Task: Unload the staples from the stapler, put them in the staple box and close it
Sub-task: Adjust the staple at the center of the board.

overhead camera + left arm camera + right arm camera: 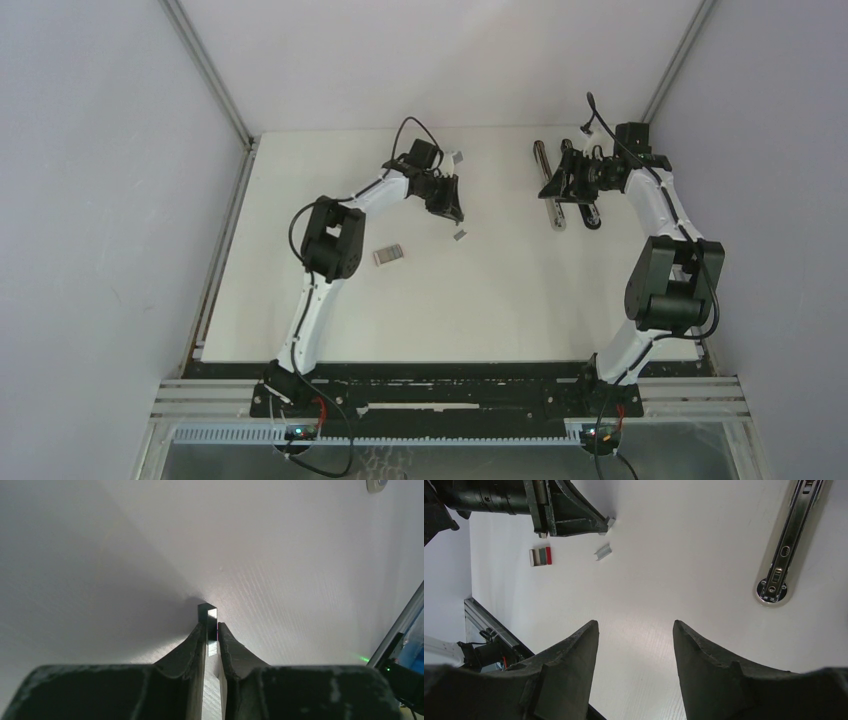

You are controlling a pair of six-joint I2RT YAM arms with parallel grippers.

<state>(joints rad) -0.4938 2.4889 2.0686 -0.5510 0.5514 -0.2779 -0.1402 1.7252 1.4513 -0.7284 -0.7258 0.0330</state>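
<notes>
A short strip of staples (208, 614) is seen clamped between the closed fingers of the left gripper (212, 628), its end projecting past the fingertips, above the white table (500, 290). A second strip (604, 551) is pictured lying on the table just beside that gripper, with a small box (540, 556) near it. Toward the far right, the stapler (783, 540) is laid open, its chrome rail exposed; the right gripper (634, 627) is held beside it with fingers spread and nothing between them. Whether any staples sit in the rail cannot be made out.
</notes>
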